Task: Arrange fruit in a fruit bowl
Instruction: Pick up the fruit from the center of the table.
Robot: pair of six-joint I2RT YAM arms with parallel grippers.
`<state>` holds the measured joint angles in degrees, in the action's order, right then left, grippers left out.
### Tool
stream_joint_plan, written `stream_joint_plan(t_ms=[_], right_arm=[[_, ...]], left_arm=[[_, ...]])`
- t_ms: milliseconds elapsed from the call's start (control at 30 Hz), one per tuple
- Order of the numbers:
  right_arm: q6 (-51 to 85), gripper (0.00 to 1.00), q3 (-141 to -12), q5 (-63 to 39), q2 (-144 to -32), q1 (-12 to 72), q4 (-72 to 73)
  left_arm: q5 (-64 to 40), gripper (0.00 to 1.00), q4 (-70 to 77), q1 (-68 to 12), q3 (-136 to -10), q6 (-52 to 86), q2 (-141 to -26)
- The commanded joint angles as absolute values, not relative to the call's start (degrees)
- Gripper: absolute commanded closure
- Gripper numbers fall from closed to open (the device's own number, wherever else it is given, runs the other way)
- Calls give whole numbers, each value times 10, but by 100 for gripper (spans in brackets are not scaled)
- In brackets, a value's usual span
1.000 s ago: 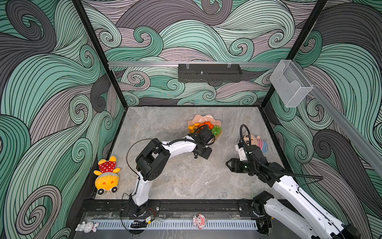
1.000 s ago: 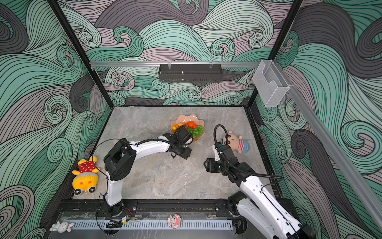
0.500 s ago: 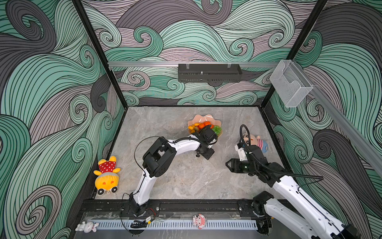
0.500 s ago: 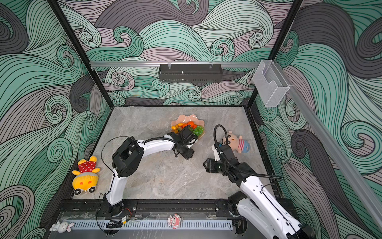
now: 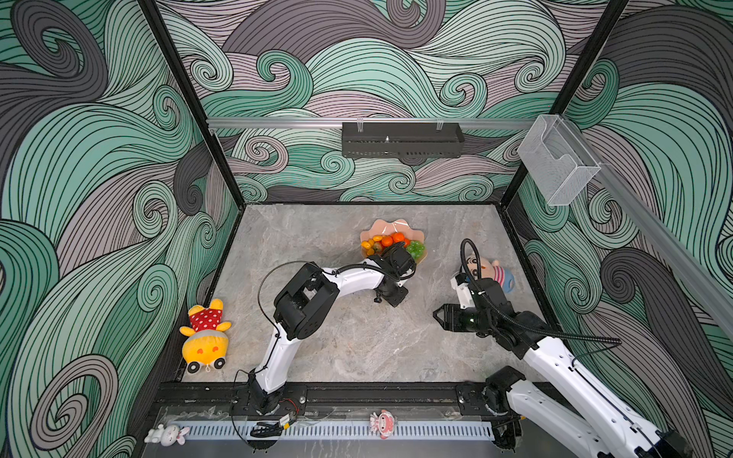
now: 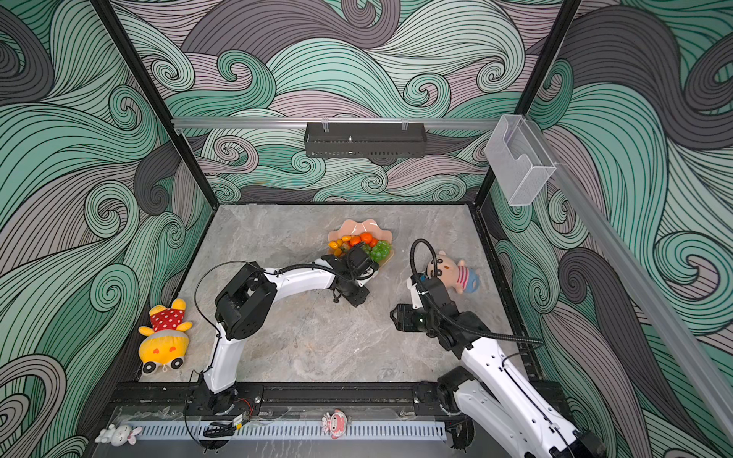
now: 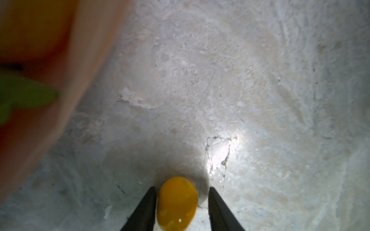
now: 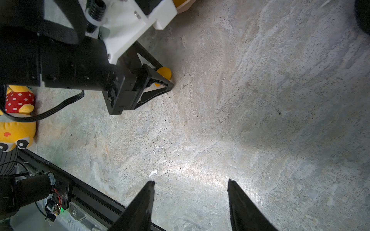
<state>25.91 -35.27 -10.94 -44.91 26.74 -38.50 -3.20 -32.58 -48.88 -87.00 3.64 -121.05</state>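
The left gripper (image 7: 182,189) brackets a yellow oval (image 7: 177,202) at the fruit bowl's (image 5: 392,224) six o'clock, seemingly not yet clamped. A lopsided squeeze could squirt it away; the right gripper (image 8: 190,181) gapes empty.

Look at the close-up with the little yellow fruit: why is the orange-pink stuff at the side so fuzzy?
Left wrist view: the fruit bowl seems too close to the lens, so it blurs, while the yellow fruit looks fairly sharp; a bright glare spot shines on the table. Right wrist view: similar glare there, mostly sharp.
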Motion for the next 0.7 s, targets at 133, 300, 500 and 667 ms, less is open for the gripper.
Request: stream_joint_plan(t_ms=[133, 300, 500, 667], right_arm=[[254, 42, -360, -110, -447, 265, -392], [255, 42, -360, -107, -444, 265, -393], [259, 43, -353, -112, -416, 265, -368], [261, 43, -360, -106, -425, 265, -353]], left_arm=[[-17, 67, -346, -495, -871, 45, -1215], [-13, 73, -347, -495, -871, 53, -1209], [-16, 78, -345, -495, -857, 78, -1173], [-20, 79, -341, -495, -829, 102, -1114]])
